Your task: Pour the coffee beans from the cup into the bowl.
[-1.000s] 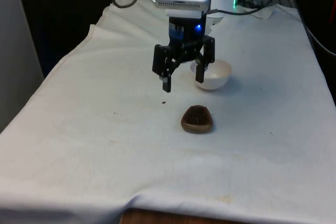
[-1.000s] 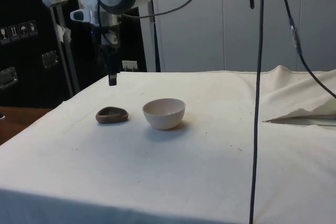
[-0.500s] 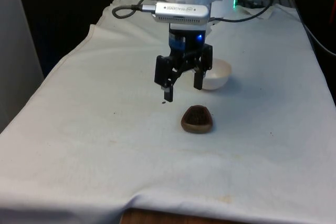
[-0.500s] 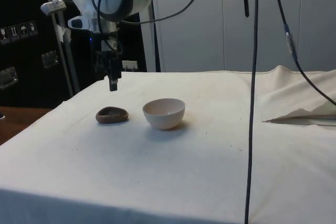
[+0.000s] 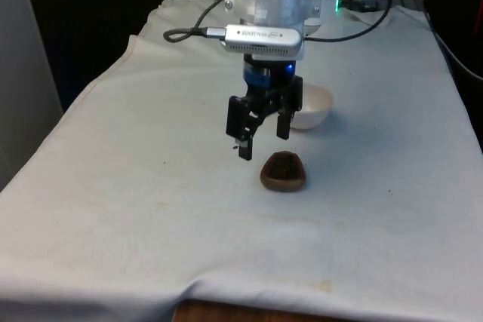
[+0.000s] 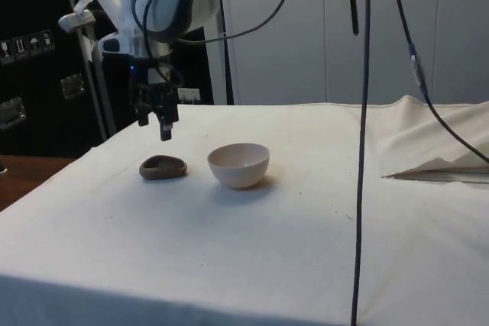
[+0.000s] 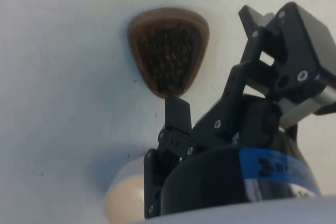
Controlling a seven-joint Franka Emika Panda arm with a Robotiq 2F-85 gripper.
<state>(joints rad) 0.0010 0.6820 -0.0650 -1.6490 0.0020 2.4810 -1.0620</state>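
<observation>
The cup is a low brown dish of rounded three-cornered outline, sitting flat on the white-clothed desk with dark coffee beans filling its hollow. In the front view it lies just below and slightly toward the front view's right of the gripper, which hangs in the air above the cloth, touching nothing. The gripper's fingers stand wide apart and hold nothing; one finger reaches lower in the front view than the other, so the gripper looks turned or tilted. In the side view the gripper hovers above the cup, its tips clearly off the rim, roughly over the cup's middle. From the wrist the cup appears past the tip of one finger, off the line between the two fingers rather than between them.

The bowl, pale cream and upright, stands on the desk behind the gripper in the front view, partly hidden by it. In the side view the bowl sits just beside the cup, the two apart and not touching
</observation>
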